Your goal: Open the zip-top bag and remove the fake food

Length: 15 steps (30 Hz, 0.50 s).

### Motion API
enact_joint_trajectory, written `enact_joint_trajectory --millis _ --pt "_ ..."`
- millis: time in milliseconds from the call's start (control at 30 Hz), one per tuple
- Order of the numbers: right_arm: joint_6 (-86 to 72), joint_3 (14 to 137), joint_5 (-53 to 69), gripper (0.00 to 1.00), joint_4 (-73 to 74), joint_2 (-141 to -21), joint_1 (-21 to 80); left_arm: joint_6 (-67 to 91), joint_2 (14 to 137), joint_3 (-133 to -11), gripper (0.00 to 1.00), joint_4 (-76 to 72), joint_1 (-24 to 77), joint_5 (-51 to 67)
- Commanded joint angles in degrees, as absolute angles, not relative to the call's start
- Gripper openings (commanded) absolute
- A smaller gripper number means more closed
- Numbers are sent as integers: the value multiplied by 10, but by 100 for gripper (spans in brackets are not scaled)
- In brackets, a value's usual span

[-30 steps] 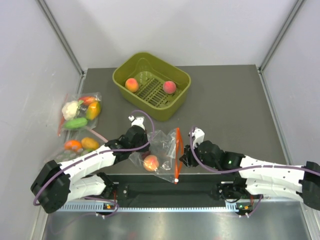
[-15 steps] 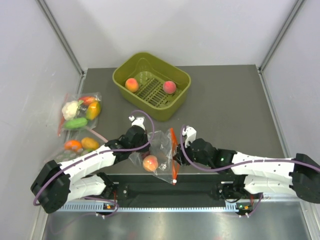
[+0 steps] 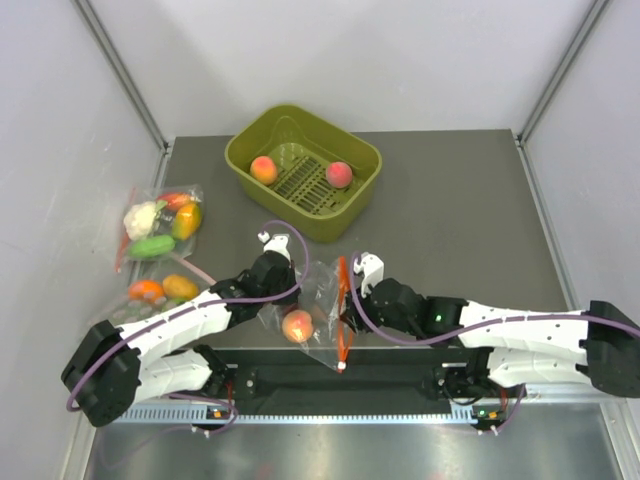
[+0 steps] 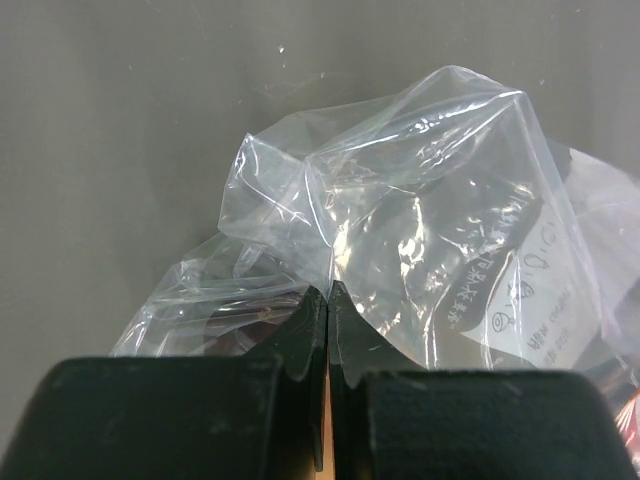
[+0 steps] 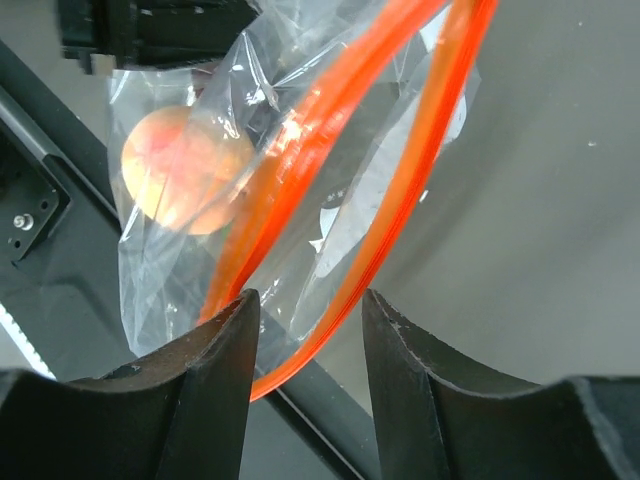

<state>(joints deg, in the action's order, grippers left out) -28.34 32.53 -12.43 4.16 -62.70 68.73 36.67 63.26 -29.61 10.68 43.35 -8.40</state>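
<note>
A dark grey desk point(image 3: 450, 210) sits between pale walls, and the zip-top bag point(image 3: 318, 300) lies crumpled at its near edge, between the two arms. The left end effector point(image 3: 281, 280) is closed tight on a fold of the bag's clear plastic. In the left wrist view its jaws point(image 4: 328, 300) meet with the film pinched between them, and the rest of the bag point(image 4: 430, 230) billows up beyond. That view shows small dark print and a round mark on the plastic, but they are tilted and too fine to read. The right end effector point(image 3: 350, 300) is at the bag's mouth with its jaws partly apart. In the right wrist view they point(image 5: 305, 310) straddle the orange-red zip strip point(image 5: 340, 130), whose two halves stand separated in a long loop, so the mouth is open. I cannot tell whether either finger presses on the strip. Two pieces of fake food, a peach point(image 3: 298, 325) and a dark red one, are inside the bag near the desk's front edge; the peach shows through the film as an orange-pink ball point(image 5: 185, 170). Two more peaches point(image 3: 264, 169) point(image 3: 339, 174) lie apart in the olive-green basket point(image 3: 330, 225) at the back. At the left edge are a clear bag of cauliflower and cucumber point(image 3: 160, 225) and another bag with orange and yellow pieces point(image 3: 160, 290). No brand can be made out.
</note>
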Motion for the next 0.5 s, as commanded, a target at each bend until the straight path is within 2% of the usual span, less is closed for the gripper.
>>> enact_joint_trajectory --millis 0,467 --pt "-291 365 -161 45 68 -609 709 362 630 -315 0 97 432 -84" --pt "-281 410 -214 45 100 -654 751 362 622 -312 0 103 432 -88"
